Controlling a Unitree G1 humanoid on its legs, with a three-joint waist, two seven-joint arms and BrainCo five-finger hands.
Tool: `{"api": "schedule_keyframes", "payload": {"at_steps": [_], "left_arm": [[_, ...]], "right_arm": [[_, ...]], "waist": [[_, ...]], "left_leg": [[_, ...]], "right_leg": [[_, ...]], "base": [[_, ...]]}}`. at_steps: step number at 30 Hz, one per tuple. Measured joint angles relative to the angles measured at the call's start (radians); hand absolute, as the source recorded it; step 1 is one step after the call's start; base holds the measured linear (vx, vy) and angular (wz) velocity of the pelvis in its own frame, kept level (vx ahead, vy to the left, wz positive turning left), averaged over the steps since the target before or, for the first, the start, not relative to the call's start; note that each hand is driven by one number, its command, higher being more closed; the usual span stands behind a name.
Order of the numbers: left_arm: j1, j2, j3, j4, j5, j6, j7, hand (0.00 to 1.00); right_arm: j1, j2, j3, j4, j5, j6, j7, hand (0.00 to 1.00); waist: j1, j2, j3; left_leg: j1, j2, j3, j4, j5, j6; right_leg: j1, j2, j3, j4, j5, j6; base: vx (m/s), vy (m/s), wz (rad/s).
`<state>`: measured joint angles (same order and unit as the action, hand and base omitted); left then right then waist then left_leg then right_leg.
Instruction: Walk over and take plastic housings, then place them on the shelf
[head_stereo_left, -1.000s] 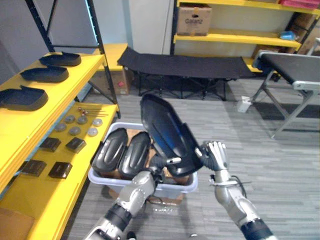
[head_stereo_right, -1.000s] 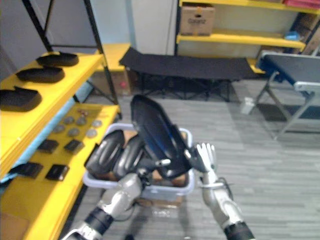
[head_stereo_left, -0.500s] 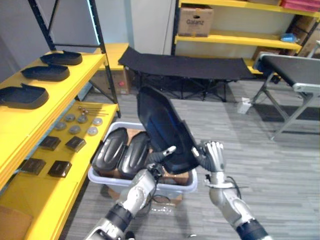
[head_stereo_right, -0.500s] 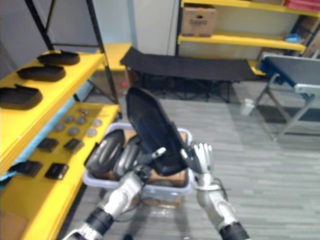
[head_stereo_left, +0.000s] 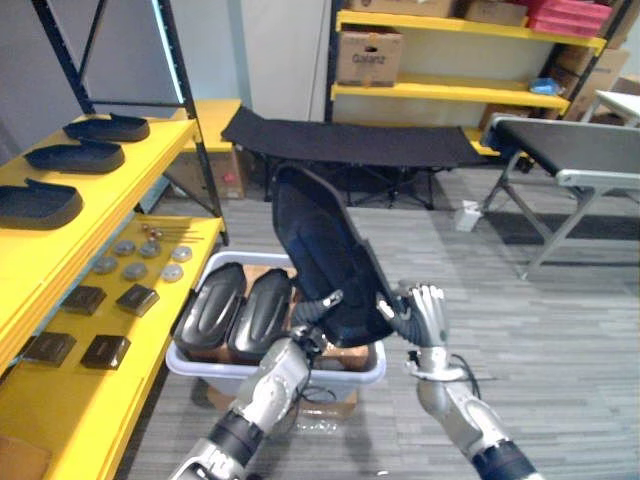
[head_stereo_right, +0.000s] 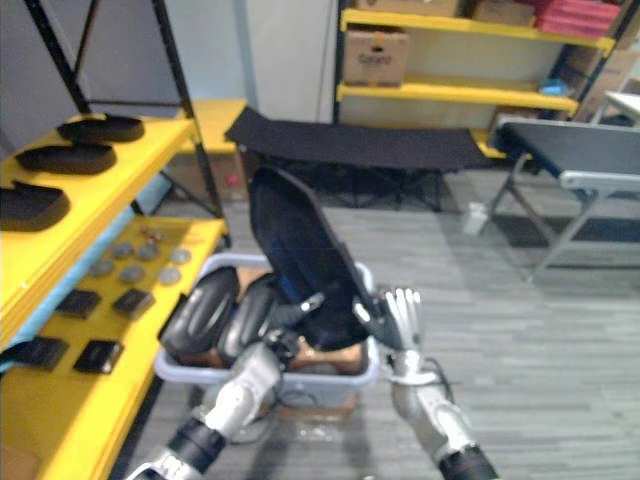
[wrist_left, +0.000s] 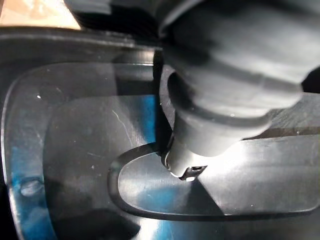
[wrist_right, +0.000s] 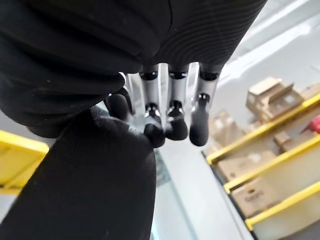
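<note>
**Foreground, 6 o'clock.** Both arms hold one large glossy black plastic housing (head_stereo_left: 325, 255) clear of the floor, its long axis tilted towards 11 o'clock. The left hand (head_stereo_left: 312, 322) clasps its lower end. In the left wrist view a pale-tipped digit (wrist_left: 187, 167) presses on the shiny inner face, so the fingers are closed around the part. The right hand (head_stereo_left: 428, 312), at 5 o'clock, keeps its fingers (wrist_right: 172, 117) straight and free of the housing, with its thumb over the housing's edge, which probably braces the broad shell against swinging.

**Middle ground.** Just behind the hands a pale lilac plastic crate (head_stereo_left: 200, 362) sits on the floor. Two more rounded black housings (head_stereo_left: 212, 310) (head_stereo_left: 262, 305) stand side by side in it, so the supply is not yet used up.

**Left, 9 to 10 o'clock.** A yellow shelf (head_stereo_left: 150, 150) is the likely destination. Its upper board already carries three black housings in a row (head_stereo_left: 38, 200) (head_stereo_left: 75, 157) (head_stereo_left: 105, 128). The lower board holds small black square parts (head_stereo_left: 82, 298) and grey discs (head_stereo_left: 135, 270). The held housing is well apart from this shelf and has not yet been placed on it.

**Background, 12 to 2 o'clock.** A black folding cot (head_stereo_left: 350, 140) stands before a second yellow rack. On the rack a brown cardboard box (head_stereo_left: 365, 58) carries print on its face. A dark-topped table (head_stereo_left: 580, 150) stands on grey legs at 2 o'clock.
</note>
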<state>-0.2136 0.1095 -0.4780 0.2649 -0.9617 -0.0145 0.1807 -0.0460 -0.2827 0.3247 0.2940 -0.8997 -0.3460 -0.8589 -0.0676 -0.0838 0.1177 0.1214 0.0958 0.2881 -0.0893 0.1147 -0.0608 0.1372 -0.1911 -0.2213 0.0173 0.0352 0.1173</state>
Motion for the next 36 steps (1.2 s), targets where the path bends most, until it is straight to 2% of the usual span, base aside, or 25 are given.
{"api": "schedule_keyframes", "payload": {"at_steps": [3,6,8,12,14,16,17,19,24,25,27,30,33,34,35,36], "left_arm": [[0.001,0.001,0.004,-0.004,0.039,-0.005,0.0,1.0],[0.001,0.001,0.007,-0.005,0.075,-0.009,0.002,1.0],[0.002,0.001,0.01,-0.022,0.076,-0.009,0.01,1.0],[0.008,-0.019,0.039,-0.085,0.115,-0.025,0.036,1.0],[0.009,-0.047,0.072,-0.1,0.189,-0.05,0.066,1.0],[0.009,-0.074,0.108,-0.108,0.316,-0.083,0.129,1.0],[0.01,-0.08,0.12,-0.108,0.358,-0.09,0.15,1.0],[0.017,-0.081,0.156,-0.11,0.527,-0.116,0.238,1.0],[0.076,-0.079,0.25,-0.158,0.729,-0.126,0.368,1.0],[0.101,-0.078,0.29,-0.176,0.777,-0.137,0.401,1.0],[0.116,-0.076,0.332,-0.182,0.785,-0.152,0.426,1.0],[0.152,-0.075,0.425,-0.19,0.8,-0.202,0.468,1.0],[0.221,-0.073,0.498,-0.247,0.813,-0.251,0.479,1.0],[0.231,-0.073,0.503,-0.255,0.813,-0.261,0.478,1.0],[0.25,-0.073,0.507,-0.272,0.801,-0.28,0.471,1.0],[0.256,-0.073,0.508,-0.278,0.795,-0.285,0.468,1.0]], "right_arm": [[0.002,-0.001,-0.001,0.0,0.017,-0.004,0.018,0.0],[0.01,-0.004,-0.018,-0.005,0.192,-0.058,0.16,0.0],[0.046,-0.007,-0.062,-0.057,0.32,-0.108,0.302,0.0],[0.079,-0.031,-0.148,-0.168,0.428,-0.158,0.461,0.0],[0.08,-0.038,-0.198,-0.226,0.522,-0.162,0.545,0.0],[0.075,-0.039,-0.261,-0.281,0.635,-0.173,0.641,0.0],[0.073,-0.039,-0.275,-0.293,0.67,-0.178,0.664,0.0],[0.066,-0.039,-0.32,-0.345,0.796,-0.18,0.727,0.0],[0.071,-0.028,-0.468,-0.47,0.957,-0.174,0.751,0.0],[0.08,-0.014,-0.543,-0.5,1.028,-0.167,0.751,0.0],[0.106,0.003,-0.631,-0.513,1.086,-0.146,0.749,0.0],[0.205,0.044,-0.78,-0.478,1.213,-0.1,0.751,0.0],[0.322,0.103,-0.919,-0.237,1.383,0.002,0.744,0.0],[0.338,0.113,-0.94,-0.184,1.413,0.022,0.745,0.0],[0.386,0.137,-0.985,-0.057,1.472,0.086,0.745,0.0],[0.401,0.142,-0.998,-0.002,1.473,0.104,0.746,0.0]], "waist": [[0.0,-0.003,0.002],[0.0,-0.006,0.004],[0.0,-0.007,0.004],[-0.003,-0.007,0.005],[-0.004,-0.005,0.006],[-0.004,0.001,0.01],[-0.004,0.004,0.012],[-0.007,0.013,0.017],[-0.019,0.017,0.017],[-0.028,0.018,0.017],[-0.032,0.02,0.016],[-0.064,0.026,0.011],[-0.106,0.043,0.004],[-0.109,0.049,0.003],[-0.112,0.07,0.005],[-0.112,0.077,0.006]], "left_leg": [[-0.001,-0.001,-0.001,0.0,0.0,0.0],[-0.003,-0.001,-0.002,0.0,-0.001,0.001],[-0.006,-0.003,-0.003,0.0,-0.001,0.001],[-0.004,-0.01,-0.002,0.0,0.002,0.001],[0.0,-0.009,-0.002,0.0,0.001,0.0],[0.001,-0.009,-0.003,0.0,0.001,0.0],[0.002,-0.009,-0.003,0.0,0.001,0.0],[0.004,-0.008,-0.002,0.0,0.002,0.0],[0.017,-0.006,0.01,0.0,-0.003,-0.003],[0.017,-0.006,0.016,0.0,-0.007,-0.008],[0.017,-0.004,0.029,0.0,-0.011,-0.011],[0.016,-0.003,0.049,0.0,-0.016,-0.011],[0.017,-0.002,0.065,0.0,-0.019,-0.011],[0.018,-0.002,0.066,0.0,-0.02,-0.012],[0.017,-0.001,0.069,0.0,-0.022,-0.016],[0.019,0.0,0.073,0.0,-0.024,-0.016]], "right_leg": [[-0.001,-0.001,0.0,-0.002,0.0,0.0],[0.0,-0.001,-0.001,-0.006,0.0,0.0],[0.001,-0.001,-0.003,-0.005,0.002,0.0],[0.001,-0.002,-0.004,-0.003,0.006,0.006],[0.001,-0.001,-0.004,0.004,0.003,0.007],[0.001,0.0,-0.005,0.01,-0.002,0.006],[0.001,-0.001,-0.006,0.012,-0.003,0.006],[0.0,-0.001,-0.005,0.016,-0.009,0.006],[0.0,0.0,0.003,0.024,-0.022,0.005],[-0.004,0.0,0.007,0.023,-0.022,0.005],[-0.015,0.001,0.023,0.023,-0.022,0.005],[-0.031,0.002,0.041,0.024,-0.022,0.005],[-0.035,0.004,0.058,0.026,-0.018,-0.001],[-0.035,0.005,0.059,0.026,-0.018,0.0],[-0.034,0.005,0.059,0.026,-0.018,0.001],[-0.033,0.005,0.06,0.026,-0.019,0.002]], "base": [[0.0,0.0,0.0],[0.0,0.0,0.0],[0.06,0.011,0.02],[0.05,0.022,-0.01],[0.02,0.01,0.0],[0.0,0.0,0.0],[0.0,0.0,0.0],[0.0,0.0,0.0],[-0.01,0.011,-0.05],[0.0,0.018,-0.12],[0.0,0.026,-0.2],[0.03,0.024,-0.2],[0.07,0.02,-0.15],[0.06,0.011,-0.07],[0.04,0.007,-0.07],[0.04,0.013,-0.08]]}}
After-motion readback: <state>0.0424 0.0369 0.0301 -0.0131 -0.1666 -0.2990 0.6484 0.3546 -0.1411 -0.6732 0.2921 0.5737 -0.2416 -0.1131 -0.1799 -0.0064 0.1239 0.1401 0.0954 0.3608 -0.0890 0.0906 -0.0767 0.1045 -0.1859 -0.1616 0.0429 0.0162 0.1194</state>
